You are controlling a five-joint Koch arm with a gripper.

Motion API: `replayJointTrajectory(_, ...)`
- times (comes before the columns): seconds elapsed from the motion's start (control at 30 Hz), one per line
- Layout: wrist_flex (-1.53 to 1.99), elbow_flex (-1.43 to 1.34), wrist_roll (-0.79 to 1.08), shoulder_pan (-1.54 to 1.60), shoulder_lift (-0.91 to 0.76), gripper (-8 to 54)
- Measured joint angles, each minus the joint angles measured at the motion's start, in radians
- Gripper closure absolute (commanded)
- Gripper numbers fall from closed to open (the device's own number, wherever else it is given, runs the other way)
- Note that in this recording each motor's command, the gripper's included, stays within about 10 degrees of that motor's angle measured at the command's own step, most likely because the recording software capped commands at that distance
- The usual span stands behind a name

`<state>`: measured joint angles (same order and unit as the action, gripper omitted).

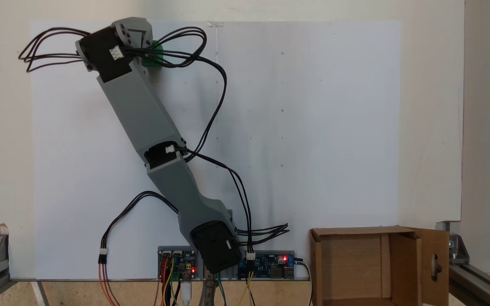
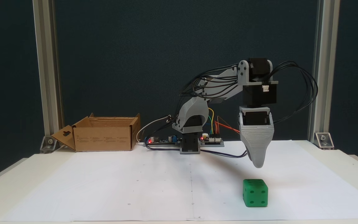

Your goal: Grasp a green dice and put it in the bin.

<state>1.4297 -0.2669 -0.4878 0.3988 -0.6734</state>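
Observation:
The green dice (image 2: 255,193) rests on the white paper near the table's front right in a fixed view; from above only a green sliver of the dice (image 1: 156,54) shows beside the arm's wrist. My gripper (image 2: 257,164) hangs point down just above and slightly behind the dice, apart from it. Its jaws line up one behind the other, so only one grey tip shows and nothing appears held. The bin (image 2: 104,134), an open brown cardboard box with a keyhole flap, stands at the back left; from above the bin (image 1: 315,267) sits at the bottom right.
White paper (image 2: 135,186) covers most of the table. Circuit boards (image 2: 211,140) with red lights and loose cables sit at the arm's base. Aluminium posts (image 2: 47,77) stand at the back corners. Open paper lies between the dice and the box.

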Motion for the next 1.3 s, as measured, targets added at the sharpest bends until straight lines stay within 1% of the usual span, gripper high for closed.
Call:
replayJointTrajectory(0.6,-0.028,0.000,-0.002,-0.009,0.054,2.2)
replayJointTrajectory(1.0,-0.054,0.000,-0.006,-0.009,0.057,2.0)
replayJointTrajectory(1.17,-0.054,0.044,-0.006,-0.009,0.112,2.0)
replayJointTrajectory(1.3,-0.054,0.046,-0.006,-0.009,0.124,2.1)
